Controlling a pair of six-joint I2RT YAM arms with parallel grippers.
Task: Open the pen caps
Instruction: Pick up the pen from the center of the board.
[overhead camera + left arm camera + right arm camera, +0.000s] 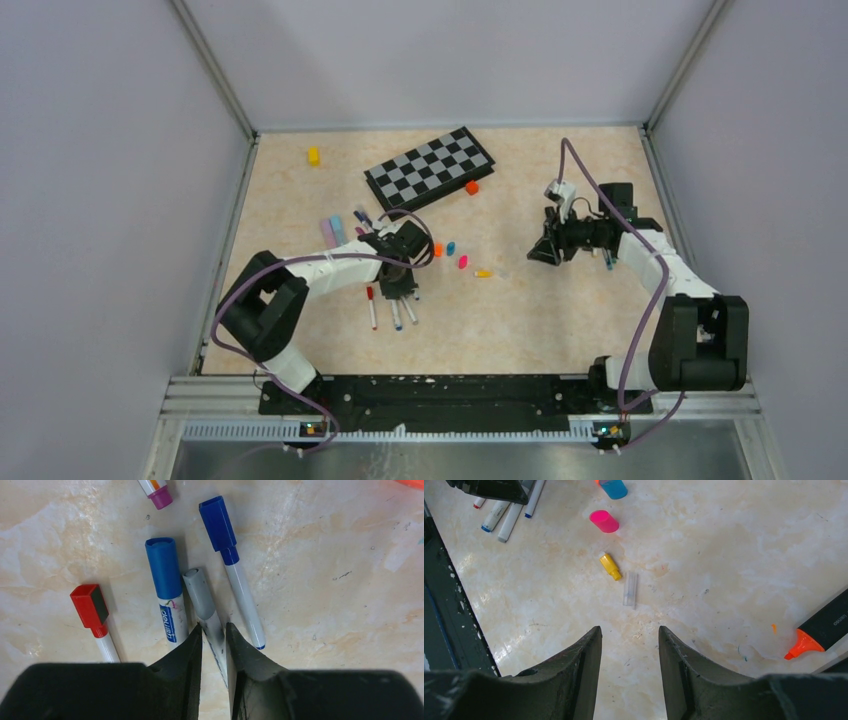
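Pen cap (199, 592), grey, slim, round-ended

Under my left wrist camera I count five pens: red pen (92, 612), blue pen (167, 595), grey pen (200, 595), navy pen (235, 575), and purple pen (157, 492) at eleven o'clock. My right wrist camera gives four loose caps: light blue cap (614, 488), pink cap (604, 521), yellow cap (610, 566), clear cap (629, 589), plus one orange highlighter (824, 627) at four o'clock. Overhead I count one chessboard (430, 168) at twelve o'clock and two blocks: yellow block (313, 155), orange block (472, 186)
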